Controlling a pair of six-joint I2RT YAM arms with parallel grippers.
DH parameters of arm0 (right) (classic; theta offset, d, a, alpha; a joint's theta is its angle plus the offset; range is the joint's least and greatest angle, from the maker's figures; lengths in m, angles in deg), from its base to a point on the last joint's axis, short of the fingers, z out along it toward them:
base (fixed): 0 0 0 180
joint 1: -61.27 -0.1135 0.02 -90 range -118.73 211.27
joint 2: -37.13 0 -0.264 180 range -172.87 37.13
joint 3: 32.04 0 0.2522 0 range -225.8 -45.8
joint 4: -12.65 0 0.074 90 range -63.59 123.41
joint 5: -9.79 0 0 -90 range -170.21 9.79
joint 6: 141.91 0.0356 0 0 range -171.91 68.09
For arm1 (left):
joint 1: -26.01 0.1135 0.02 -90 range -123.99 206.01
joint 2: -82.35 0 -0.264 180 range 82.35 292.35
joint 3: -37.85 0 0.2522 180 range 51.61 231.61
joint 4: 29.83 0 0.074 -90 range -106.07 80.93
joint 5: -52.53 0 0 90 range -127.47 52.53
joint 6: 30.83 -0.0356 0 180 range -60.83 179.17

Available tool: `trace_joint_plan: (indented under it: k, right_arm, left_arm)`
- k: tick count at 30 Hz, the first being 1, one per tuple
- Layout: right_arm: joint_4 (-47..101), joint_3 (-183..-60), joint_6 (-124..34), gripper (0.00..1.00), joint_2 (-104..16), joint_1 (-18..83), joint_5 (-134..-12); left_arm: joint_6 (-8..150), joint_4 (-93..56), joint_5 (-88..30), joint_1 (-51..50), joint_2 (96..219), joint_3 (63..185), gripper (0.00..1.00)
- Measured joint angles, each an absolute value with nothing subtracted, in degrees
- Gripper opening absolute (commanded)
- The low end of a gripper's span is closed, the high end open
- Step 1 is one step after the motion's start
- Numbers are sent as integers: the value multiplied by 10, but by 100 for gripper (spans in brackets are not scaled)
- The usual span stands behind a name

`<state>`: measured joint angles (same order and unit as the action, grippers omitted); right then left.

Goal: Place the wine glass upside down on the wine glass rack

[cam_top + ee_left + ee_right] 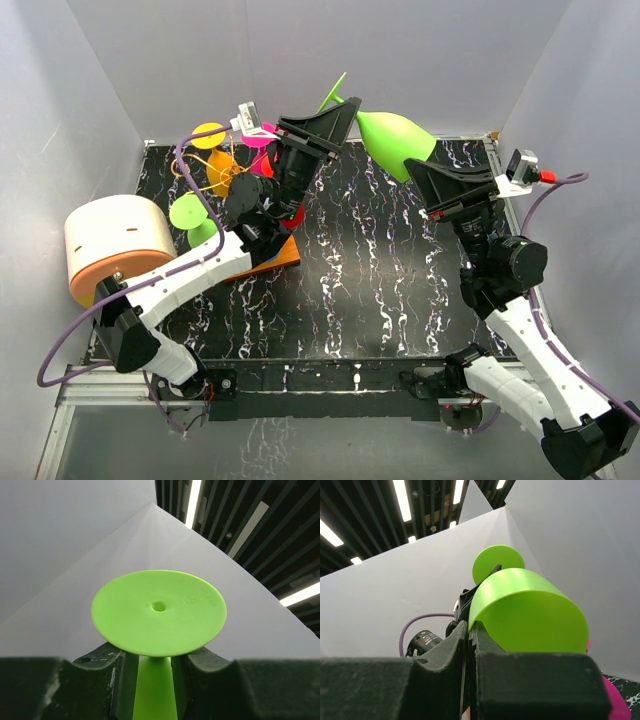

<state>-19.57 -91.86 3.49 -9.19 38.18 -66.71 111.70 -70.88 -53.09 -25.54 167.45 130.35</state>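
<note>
A lime green wine glass (395, 140) lies tilted in the air over the back of the table, foot toward the back left. My left gripper (335, 115) is closing on its stem (155, 690) just below the round foot (159, 612). My right gripper (425, 175) is shut on the rim of the bowl (530, 610), one finger inside and one outside. The foot (497, 562) shows beyond the bowl in the right wrist view. The wine glass rack (215, 172), gold wire on an orange base (287, 255), stands at the back left, partly hidden by the left arm.
Yellow (209, 135), pink (256, 136) and green (186, 212) glasses sit on or around the rack. A large peach and white cylinder (115, 245) stands at the left edge. White walls close in the table.
</note>
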Motion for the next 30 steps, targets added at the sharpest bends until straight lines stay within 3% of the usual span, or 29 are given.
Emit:
trace_joint_plan:
  k: [3, 7, 11, 16, 19, 30]
  right_arm:
    - [-191, -917, 36, 0, -91, 382, -659]
    - [-190, -913, 37, 0, -90, 382, -652]
    - [-183, -909, 37, 0, -89, 382, -651]
    - [-145, -909, 45, 45, -73, 382, -661]
    - [-93, -909, 52, 63, -54, 382, -684]
    - [160, -941, -6, 69, 38, 382, -708]
  left_arm:
    - [1123, -717, -531, -256, 1675, 1304, 20]
    - [1131, -729, -531, -256, 1681, 1304, 1]
    - [1129, -726, -531, -256, 1684, 1304, 0]
    - [1118, -727, -531, -256, 1684, 1303, 0]
    - [1095, -720, -531, -256, 1679, 1303, 0]
    - [927, -598, -459, -255, 1555, 1239, 0]
